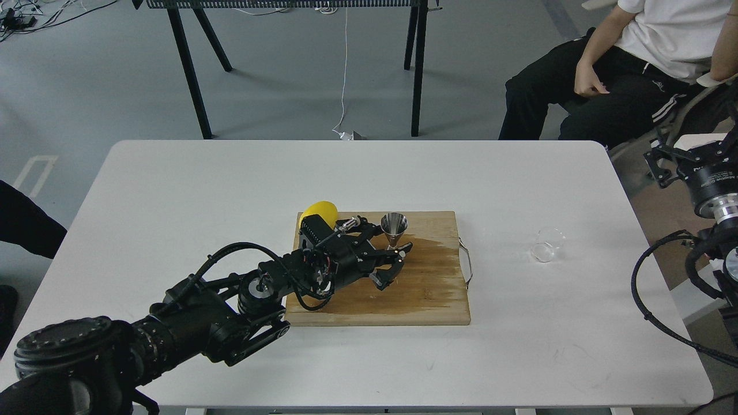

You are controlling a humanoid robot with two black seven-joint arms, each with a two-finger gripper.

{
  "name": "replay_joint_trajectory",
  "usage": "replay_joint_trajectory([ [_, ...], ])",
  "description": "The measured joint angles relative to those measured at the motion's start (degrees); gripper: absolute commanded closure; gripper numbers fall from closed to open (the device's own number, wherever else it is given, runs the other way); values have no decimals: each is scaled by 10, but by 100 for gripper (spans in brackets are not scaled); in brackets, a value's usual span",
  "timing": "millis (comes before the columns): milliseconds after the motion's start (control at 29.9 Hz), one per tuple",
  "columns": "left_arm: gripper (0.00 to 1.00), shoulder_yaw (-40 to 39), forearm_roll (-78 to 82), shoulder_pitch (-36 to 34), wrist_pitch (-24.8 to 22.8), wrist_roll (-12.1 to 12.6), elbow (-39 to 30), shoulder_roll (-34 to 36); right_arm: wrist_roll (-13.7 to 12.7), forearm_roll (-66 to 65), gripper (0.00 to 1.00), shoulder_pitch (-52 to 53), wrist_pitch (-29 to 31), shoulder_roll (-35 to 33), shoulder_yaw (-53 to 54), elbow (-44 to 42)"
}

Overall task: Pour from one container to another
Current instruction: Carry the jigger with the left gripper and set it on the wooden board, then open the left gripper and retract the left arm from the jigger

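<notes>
Head view: the left end effector (398, 260) is seen with fingers apart around the foot of the jigger (394, 229), which stands upright on the wet cutting board (426, 300); contact cannot be confirmed. The glass cup (547, 245) stands on the tabletop (173, 190), well to the right, nearer the right end effector (669, 164), whose fingers are open. Open room is noted between board and cup; the right tabletop edge lies near.

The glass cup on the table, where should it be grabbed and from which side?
Grip the glass cup around its side wall, coming from the right. It lies apart from the board, nearest the right arm, and its round, short body suits a side pinch.
</notes>
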Motion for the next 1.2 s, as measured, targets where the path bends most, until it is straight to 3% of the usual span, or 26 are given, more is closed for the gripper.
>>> replay_joint_trajectory([
  [201,14,3,0,3,2,-2,-22,38,0,0,0,0,0,-1,1,0],
  [568,14,-6,0,42,-5,-2,-154,180,0,-1,0,0,0,-1,0,0],
  [769,14,-31,0,46,22,-11,-192,258,-1,-1,0,0,0,-2,0,-3],
  [1003,13,-47,-33,46,36,-52,-241,321,-2,-1,0,0,0,-15,1,-3],
  [1203,9,-98,-263,39,9,-130,-246,328,-8,1,0,-13,0,-22,3,8],
])
